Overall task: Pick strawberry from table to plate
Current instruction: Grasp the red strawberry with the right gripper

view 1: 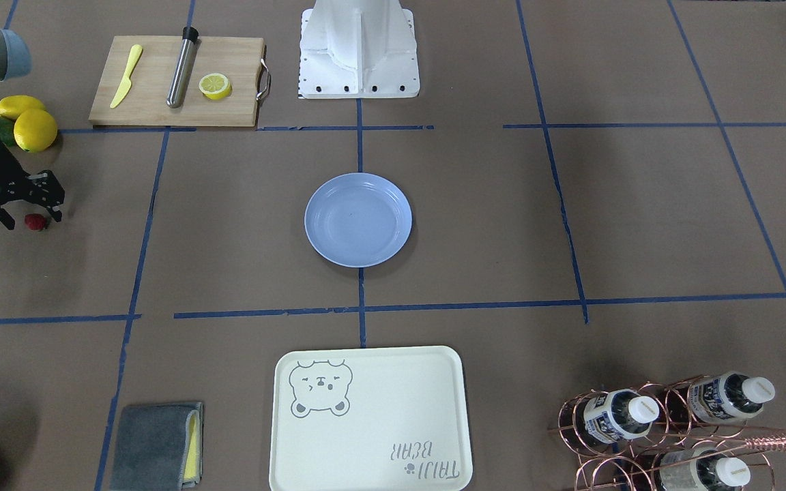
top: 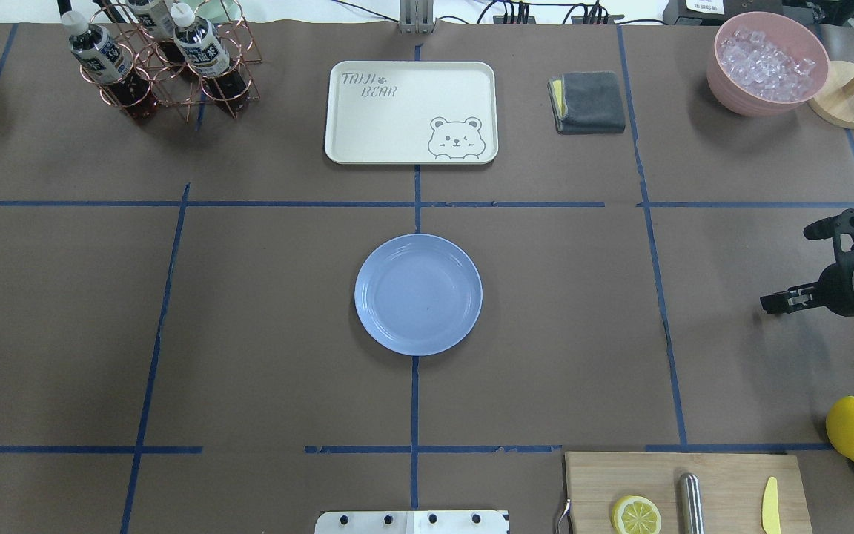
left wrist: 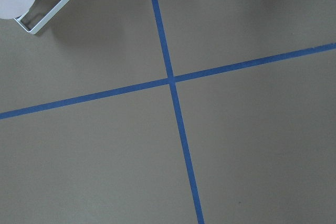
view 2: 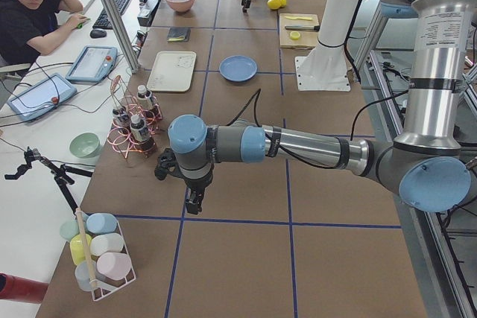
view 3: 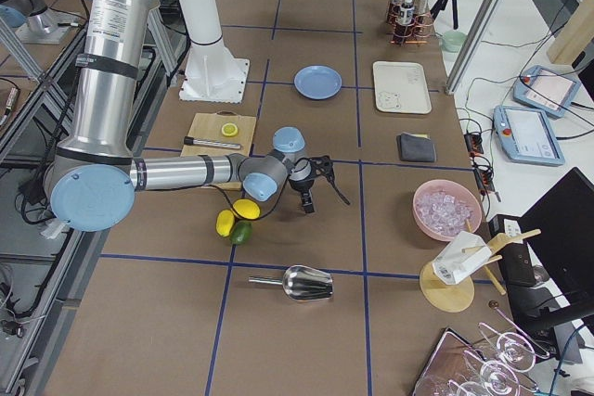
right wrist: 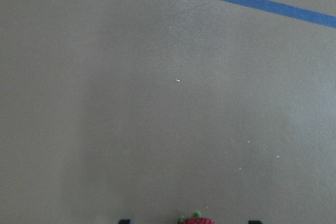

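The strawberry is a small red berry lying on the brown table at the far left of the front-facing view. My right gripper is open and hangs low over it, one finger on each side. In the right wrist view the strawberry peeks in at the bottom edge between two dark fingertips. From overhead the open right gripper hides the berry. The light blue plate sits empty at the table's centre, far from the berry. My left gripper hovers over bare table; I cannot tell its state.
Two lemons and a green lime lie just behind the right gripper. A cutting board holds a lemon half, a yellow knife and a steel cylinder. The bear tray, grey cloth, bottle rack and ice bowl line the operators' side.
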{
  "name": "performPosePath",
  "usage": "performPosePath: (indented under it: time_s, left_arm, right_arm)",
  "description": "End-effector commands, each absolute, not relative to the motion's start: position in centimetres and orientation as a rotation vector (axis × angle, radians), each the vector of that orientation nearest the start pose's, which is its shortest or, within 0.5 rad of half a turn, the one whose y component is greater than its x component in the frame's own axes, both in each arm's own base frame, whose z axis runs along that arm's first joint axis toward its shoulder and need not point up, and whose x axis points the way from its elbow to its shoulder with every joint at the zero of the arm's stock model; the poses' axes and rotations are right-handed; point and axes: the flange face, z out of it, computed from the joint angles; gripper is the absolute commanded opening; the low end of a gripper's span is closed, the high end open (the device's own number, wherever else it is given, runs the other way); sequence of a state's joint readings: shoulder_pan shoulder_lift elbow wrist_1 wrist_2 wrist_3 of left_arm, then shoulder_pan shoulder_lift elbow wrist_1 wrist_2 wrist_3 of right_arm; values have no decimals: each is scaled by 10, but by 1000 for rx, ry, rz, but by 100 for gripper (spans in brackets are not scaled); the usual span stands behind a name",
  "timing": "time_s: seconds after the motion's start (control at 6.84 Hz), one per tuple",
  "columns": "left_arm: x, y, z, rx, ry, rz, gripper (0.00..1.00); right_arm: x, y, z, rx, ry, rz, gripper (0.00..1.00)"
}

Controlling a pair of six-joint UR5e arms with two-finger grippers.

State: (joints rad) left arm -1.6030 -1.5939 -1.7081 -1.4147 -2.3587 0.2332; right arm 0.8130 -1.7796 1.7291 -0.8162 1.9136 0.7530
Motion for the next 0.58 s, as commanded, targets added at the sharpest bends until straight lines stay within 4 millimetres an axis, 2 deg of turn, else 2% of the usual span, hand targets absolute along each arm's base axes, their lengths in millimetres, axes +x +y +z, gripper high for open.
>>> performPosePath:
  time_s: [0.0, 0.15, 0.29, 0.44]
  left_arm:
    - [-79, -495, 593, 112, 782, 193, 100]
    - [-79, -494, 591, 113, 782, 194, 100]
    - [-79, -493, 590, 116, 781, 195, 100]
    - [-79, -492, 591, 115, 781, 195, 100]
  right_arm:
    - [-231, -388, 605, 283, -717, -128, 7]
    - [-232, -388, 602, 286, -720, -131, 0]
    - [-238, -387, 590, 300, -735, -146, 0]
    - [-262, -400, 548, 344, -779, -162, 0]
